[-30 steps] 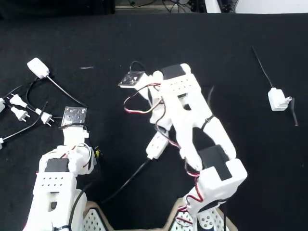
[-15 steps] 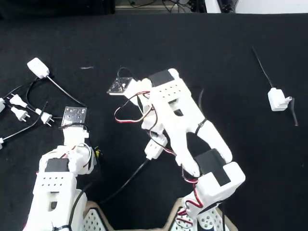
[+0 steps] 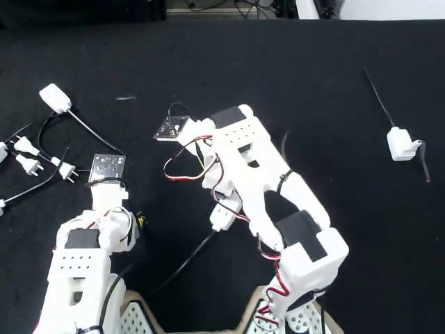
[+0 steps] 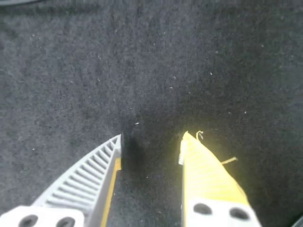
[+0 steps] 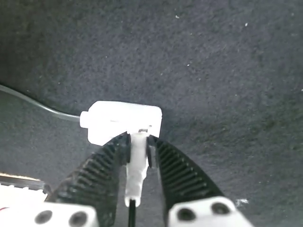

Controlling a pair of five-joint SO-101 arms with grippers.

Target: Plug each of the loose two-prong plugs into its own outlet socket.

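As it clamps a plug (image 5: 136, 176), the right gripper (image 5: 138, 139) shifts left.

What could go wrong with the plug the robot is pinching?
The white plug in the right gripper meets the outlet socket, which lies loose on the black cloth; a push might slide it away. Its hidden prongs could miss the slots. The left gripper hangs open over the cloth, steadying nothing.

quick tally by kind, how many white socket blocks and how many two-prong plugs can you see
white socket blocks: 3
loose plugs lying whole at the left: 3
plug in the right gripper: 1
total: 7, not counting pieces cut off at the left edge
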